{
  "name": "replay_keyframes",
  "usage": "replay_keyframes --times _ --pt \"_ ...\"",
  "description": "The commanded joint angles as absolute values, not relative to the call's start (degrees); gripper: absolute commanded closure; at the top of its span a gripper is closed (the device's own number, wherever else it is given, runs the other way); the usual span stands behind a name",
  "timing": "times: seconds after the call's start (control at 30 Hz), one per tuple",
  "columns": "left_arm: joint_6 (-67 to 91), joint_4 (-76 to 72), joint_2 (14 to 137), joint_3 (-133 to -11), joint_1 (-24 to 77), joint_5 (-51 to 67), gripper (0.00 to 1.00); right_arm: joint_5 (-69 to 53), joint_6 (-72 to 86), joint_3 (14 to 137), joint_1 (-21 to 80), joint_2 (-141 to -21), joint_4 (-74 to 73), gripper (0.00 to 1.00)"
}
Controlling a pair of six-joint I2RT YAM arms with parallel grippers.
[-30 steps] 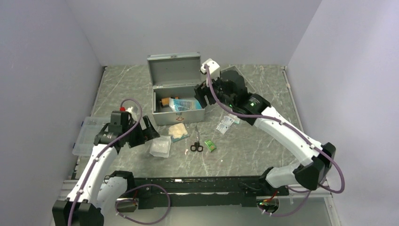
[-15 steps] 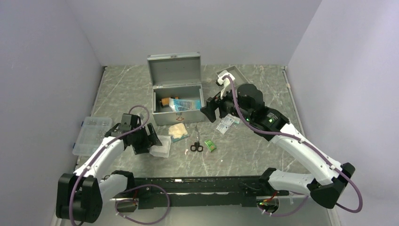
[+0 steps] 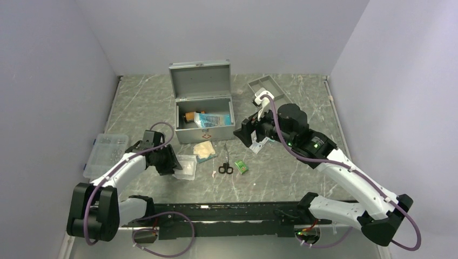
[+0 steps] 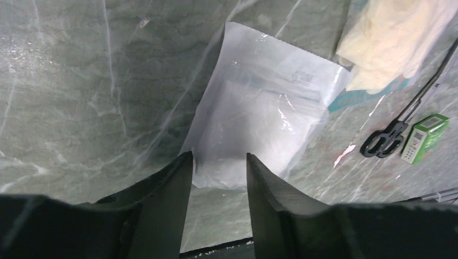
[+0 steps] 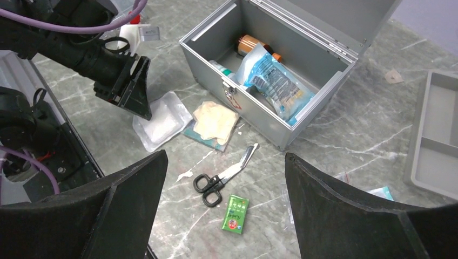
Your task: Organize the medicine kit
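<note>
My left claw (image 4: 219, 162) is sitting low over the surface (image 4: 81, 97). Its fingers are standing half-closed on either side of the near edge of a white pouch (image 4: 264, 102), and I cannot tell whether they are pinching it. My right claw (image 5: 225, 159) is hanging spread wide, grasping nothing, above the scissors (image 5: 224, 175) and a small green packet (image 5: 234, 213). The medicine kit (image 3: 208, 134) is standing mid-surface toward the back, lid raised, with a blue-and-clear packet (image 5: 273, 81) lying inside. A beige item (image 5: 216, 121) is lying just in front of the kit.
</note>
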State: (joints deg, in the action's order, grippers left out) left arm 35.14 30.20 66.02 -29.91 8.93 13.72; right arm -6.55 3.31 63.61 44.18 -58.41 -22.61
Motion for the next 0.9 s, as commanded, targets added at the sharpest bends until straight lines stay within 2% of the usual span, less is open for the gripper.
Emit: replay_keyframes --times 0.0,0.13,0.33,0.63,0.87 --pt "35.46 27.54 66.44 -28.56 9.32 13.71 0.57 -6.98 3.85 62.84 44.5 -56.38 -20.24 0.17" --pt "35.31 27.33 66.08 -28.05 9.32 13.38 0.71 -7.11 4.09 62.19 44.45 -55.9 -19.88 0.17" --pt "35.26 27.86 65.16 -27.7 9.32 12.57 1.0 -6.94 4.31 61.93 44.47 -55.47 -19.95 0.17" --pt "35.97 29.77 60.81 -28.54 9.56 14.89 1.0 -6.59 4.79 60.91 44.5 -54.89 -19.91 0.17" --pt "35.33 37.57 54.28 -35.71 11.03 15.18 1.0 -4.11 4.66 60.01 44.48 -54.18 -20.32 0.16"
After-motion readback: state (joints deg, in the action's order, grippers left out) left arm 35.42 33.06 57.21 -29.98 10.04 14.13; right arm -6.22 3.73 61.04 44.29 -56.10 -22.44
